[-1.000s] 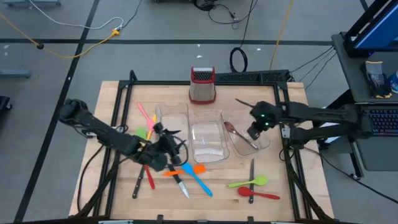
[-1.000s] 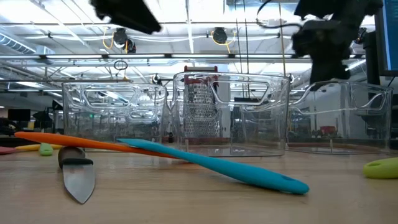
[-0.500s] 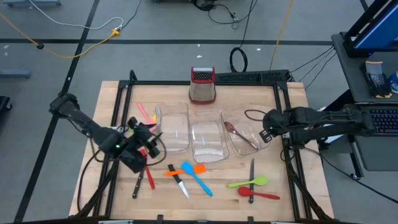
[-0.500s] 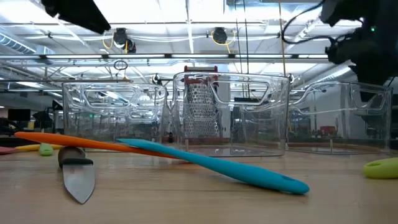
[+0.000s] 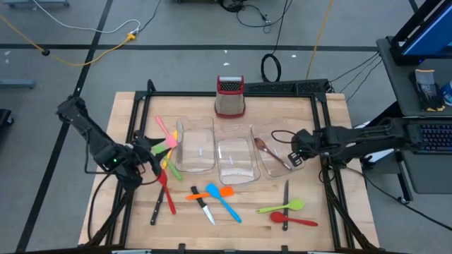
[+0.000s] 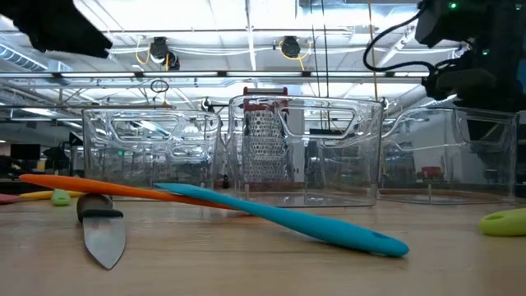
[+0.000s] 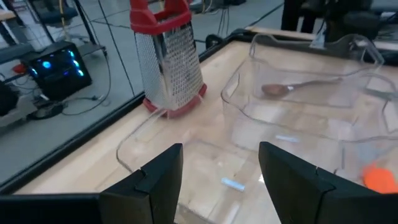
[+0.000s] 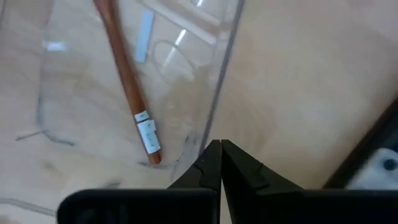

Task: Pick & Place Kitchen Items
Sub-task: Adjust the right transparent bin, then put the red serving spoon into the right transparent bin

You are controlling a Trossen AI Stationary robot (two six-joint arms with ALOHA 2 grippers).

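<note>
Loose kitchen items lie on the wooden table: an orange spatula (image 5: 209, 192), a blue spatula (image 5: 224, 204), a small knife (image 5: 202, 202), a red spatula (image 5: 165, 189), another knife (image 5: 286, 195), a green spoon (image 5: 282, 207) and a red spoon (image 5: 294, 221). Pink, yellow and green utensils (image 5: 168, 143) lie by the left bin. A brown spoon (image 8: 127, 87) rests inside the right bin (image 5: 279, 152). My left gripper (image 7: 217, 180) hovers open and empty near the table's left side (image 5: 150, 150). My right gripper (image 8: 219, 158) is shut, pointing down above the right bin's right rim (image 5: 296, 152).
Three clear bins stand side by side mid-table; the left one (image 5: 196, 144) holds a knife and the middle one (image 5: 235, 156) holds no utensils. A steel box grater (image 5: 229, 96) with a red top stands behind them. A black frame (image 5: 233, 92) runs round the table. Bare wood shows at the near left corner.
My left gripper has swung from above the orange and blue spatulas toward the table's left edge, rolling as it went and staying open and empty. My right gripper has shifted a little toward the table's right edge above the right bin and tipped further down.
</note>
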